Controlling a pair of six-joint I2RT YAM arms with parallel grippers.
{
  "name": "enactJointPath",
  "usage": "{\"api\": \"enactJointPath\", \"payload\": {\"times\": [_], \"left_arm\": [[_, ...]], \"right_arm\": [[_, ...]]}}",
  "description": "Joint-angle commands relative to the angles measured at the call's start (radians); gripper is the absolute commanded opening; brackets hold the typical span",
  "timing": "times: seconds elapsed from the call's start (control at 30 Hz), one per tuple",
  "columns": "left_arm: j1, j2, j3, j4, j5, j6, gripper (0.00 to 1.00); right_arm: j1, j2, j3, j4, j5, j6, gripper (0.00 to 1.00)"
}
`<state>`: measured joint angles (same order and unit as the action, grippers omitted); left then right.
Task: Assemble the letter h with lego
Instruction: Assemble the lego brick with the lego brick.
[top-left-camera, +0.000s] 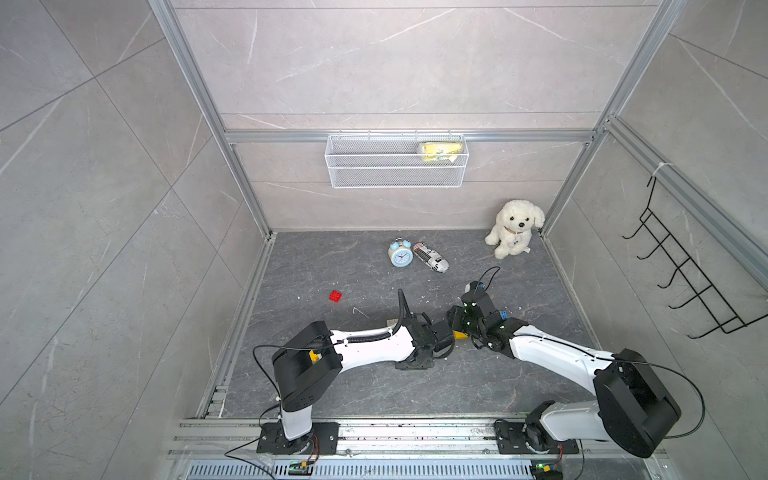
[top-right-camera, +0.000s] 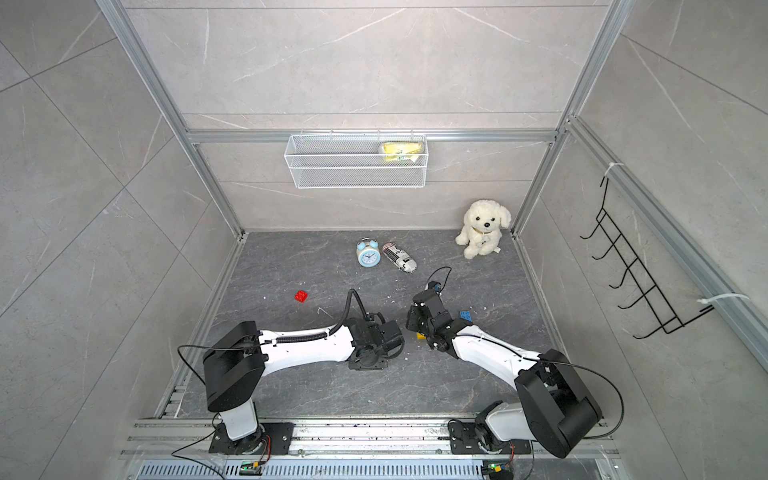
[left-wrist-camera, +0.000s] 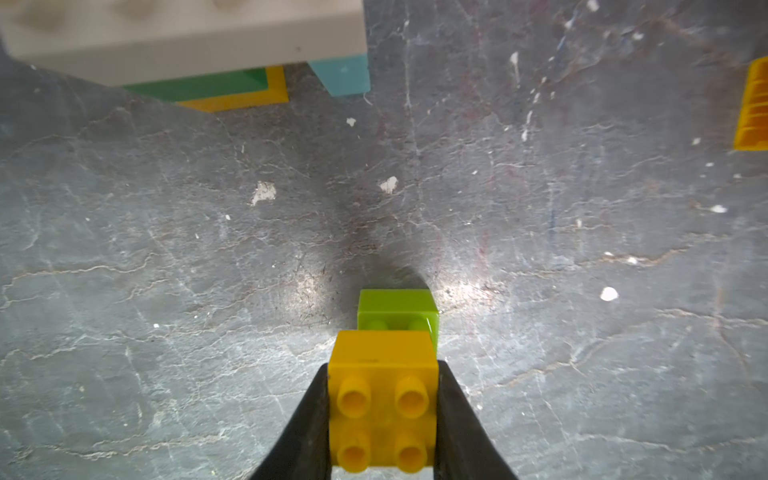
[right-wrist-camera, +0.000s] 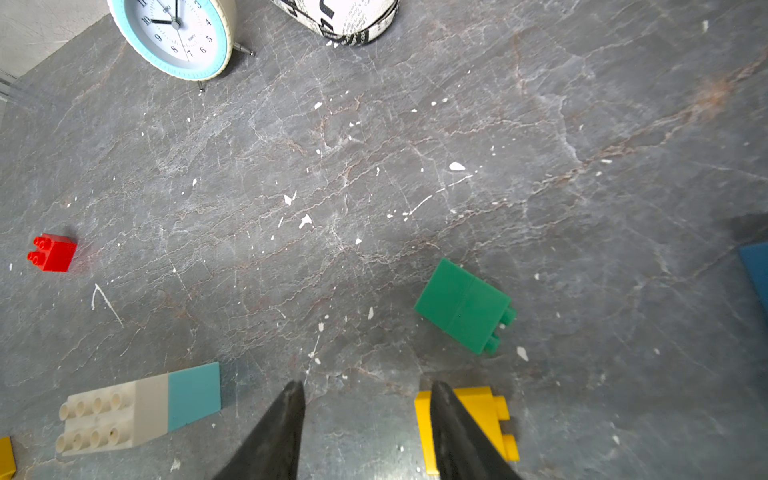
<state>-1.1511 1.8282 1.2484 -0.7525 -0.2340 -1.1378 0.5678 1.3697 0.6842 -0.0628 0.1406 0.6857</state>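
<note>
The left gripper (left-wrist-camera: 382, 365) was clamped on a small yellow four-stud plastic brick (left-wrist-camera: 382, 399), its black fingers (left-wrist-camera: 303, 428) pressing two opposite sides. The studs faced back toward the wrist and a lime-green plastic brick (left-wrist-camera: 395, 309) was beyond the far end, not joined to it. The lime brick stood studs up on the dark grey stone-look tabletop (top-left-camera: 332, 374). The right gripper (right-wrist-camera: 366, 386) hung close by, jaws apart with nothing between them, a second yellow brick (right-wrist-camera: 486, 411) lying on its side just beside one finger. Near it a dark green two-brick stack (right-wrist-camera: 461, 305) lay flat, studs pointing sideways. A long white brick (right-wrist-camera: 99, 419) joined to a light-blue brick (right-wrist-camera: 193, 392) also lay on its side, and a red brick (top-left-camera: 336, 296) sat well apart on the left arm's side.
</note>
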Motion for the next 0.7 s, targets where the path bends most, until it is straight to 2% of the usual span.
{"api": "enactJointPath", "payload": {"times": [0.0, 0.5, 0.67], "left_arm": [[0.002, 0.024, 0.035, -0.016, 0.015, -0.029, 0.0], [-0.002, 0.068, 0.047, -0.03, 0.041, -0.034, 0.0], [-0.036, 0.101, 0.052, -0.034, 0.021, -0.021, 0.0]], "right_arm": [[-0.004, 0.015, 0.0, 0.008, -0.006, 0.005, 0.52], [-0.004, 0.007, 0.002, 0.002, -0.007, 0.003, 0.52], [-0.005, 0.002, 0.002, -0.004, -0.002, 0.004, 0.52]]}}
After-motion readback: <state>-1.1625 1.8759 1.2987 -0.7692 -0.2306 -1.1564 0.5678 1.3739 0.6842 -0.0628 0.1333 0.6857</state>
